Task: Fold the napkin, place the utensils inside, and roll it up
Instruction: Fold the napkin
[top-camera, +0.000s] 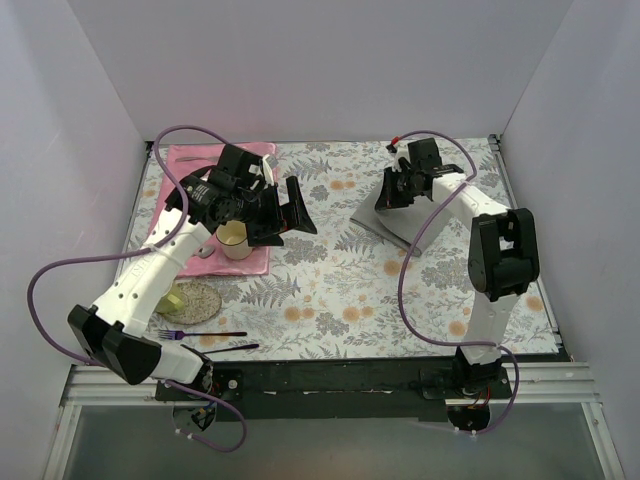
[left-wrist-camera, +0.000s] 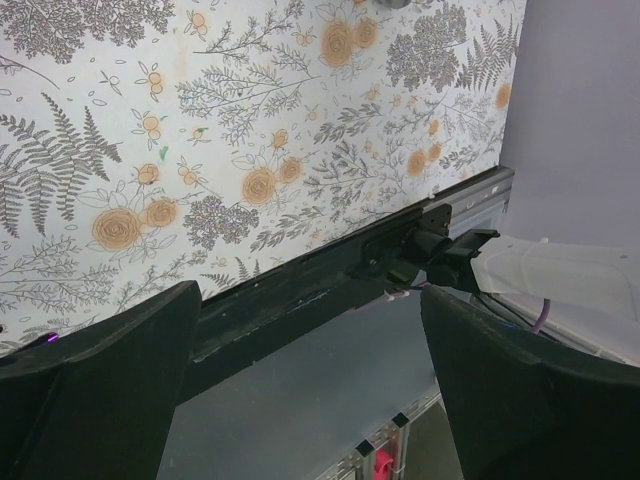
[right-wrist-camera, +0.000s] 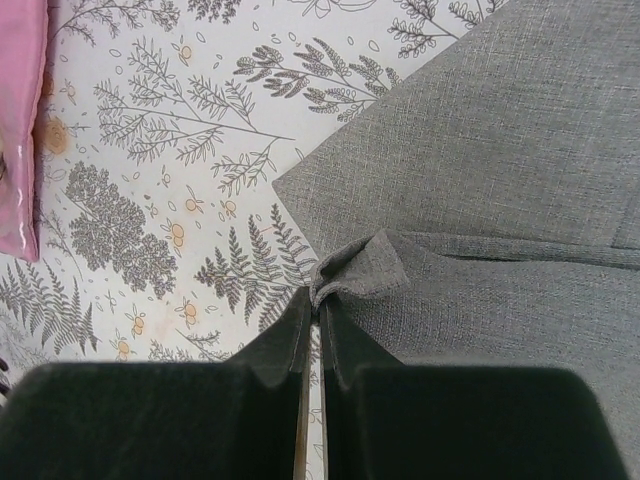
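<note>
Right pincer (right-wrist-camera: 315, 308) grips napkin (right-wrist-camera: 500, 150); placemat (right-wrist-camera: 18, 120) nearby.

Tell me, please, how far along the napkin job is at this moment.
Done: the napkin seems partly folded, with one layer lying over another. In hand: the right gripper is shut on a bunched corner of it, while the left gripper is open and empty. Left: no utensil shows on the napkin, and nothing is rolled yet.

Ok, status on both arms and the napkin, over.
Right fingers shut on a napkin corner. Left fingers open, empty, near the cup. Nothing seen lying on the napkin.
</note>
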